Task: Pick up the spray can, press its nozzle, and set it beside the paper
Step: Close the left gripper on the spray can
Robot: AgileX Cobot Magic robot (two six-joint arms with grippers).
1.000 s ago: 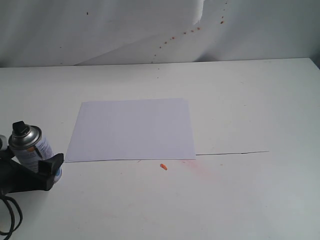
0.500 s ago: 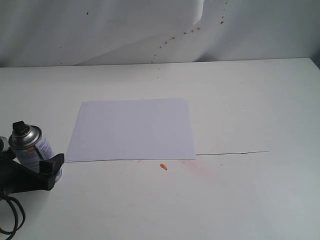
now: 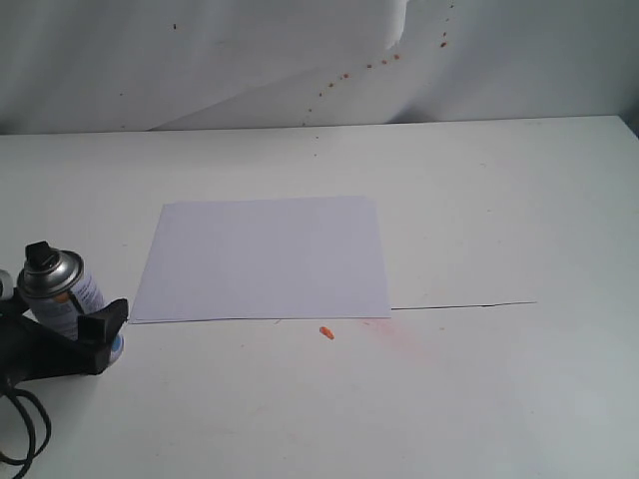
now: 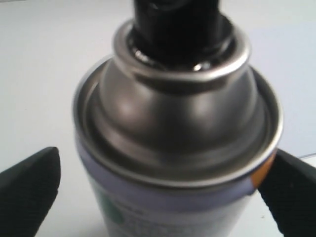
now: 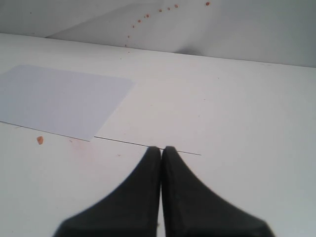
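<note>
The silver spray can (image 3: 60, 289) stands upright on the table near the left edge, just left of the paper's near corner. Its black nozzle (image 3: 40, 255) sits on top of the dome. The white paper (image 3: 265, 257) lies flat mid-table. My left gripper (image 3: 62, 317) is open around the can's lower body. In the left wrist view the can (image 4: 177, 148) and nozzle (image 4: 177, 24) fill the frame, and a gap shows between one finger (image 4: 29, 182) and the can wall. My right gripper (image 5: 161, 149) is shut and empty above bare table, with the paper (image 5: 59, 98) off to one side.
A small orange speck (image 3: 325, 332) lies just in front of the paper, beside a faint pink stain. A thin dark line (image 3: 464, 304) runs across the tabletop right of the paper. A white backdrop with orange spots stands behind the table. A black cable (image 3: 20, 429) hangs below the left arm.
The left gripper has shifted slightly around the can. The can stays upright in the same spot. Nothing else has moved.
</note>
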